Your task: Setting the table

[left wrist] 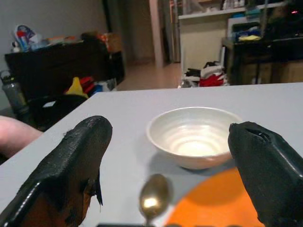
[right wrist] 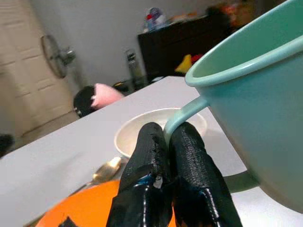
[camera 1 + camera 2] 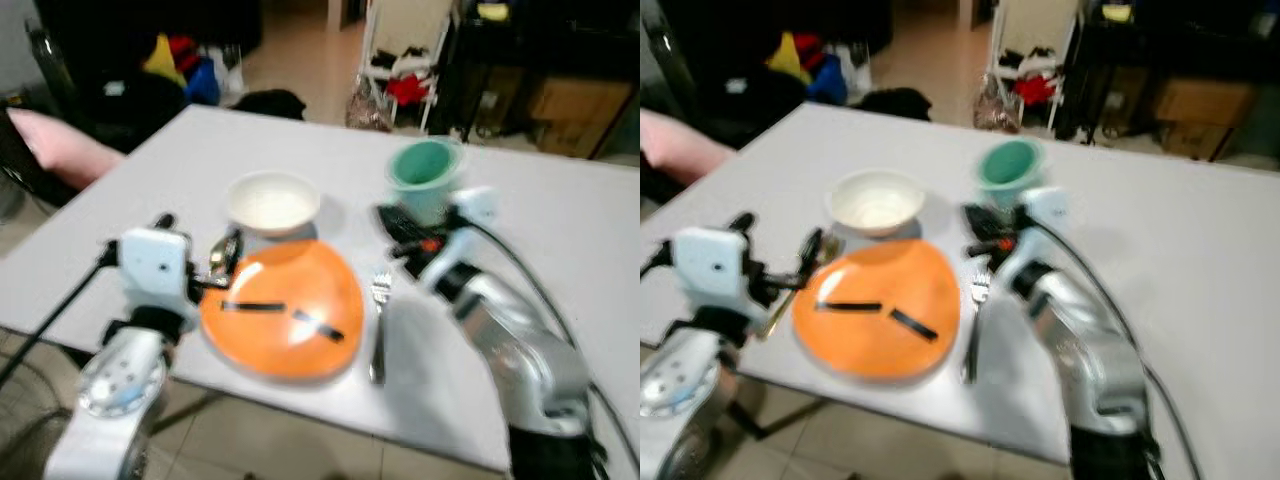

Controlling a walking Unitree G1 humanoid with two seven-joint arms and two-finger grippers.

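meanwhile right claw (image 2: 166, 142) pinches smooth green mug (image 2: 255, 99) by its curved handle.

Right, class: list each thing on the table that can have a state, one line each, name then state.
green mug: upright above the table, handle pinched by the right gripper.
white bowl: upright, empty.
orange plate: flat on the table.
fork: lying right of the plate.
spoon: lying left of the plate.
left gripper: open, empty.
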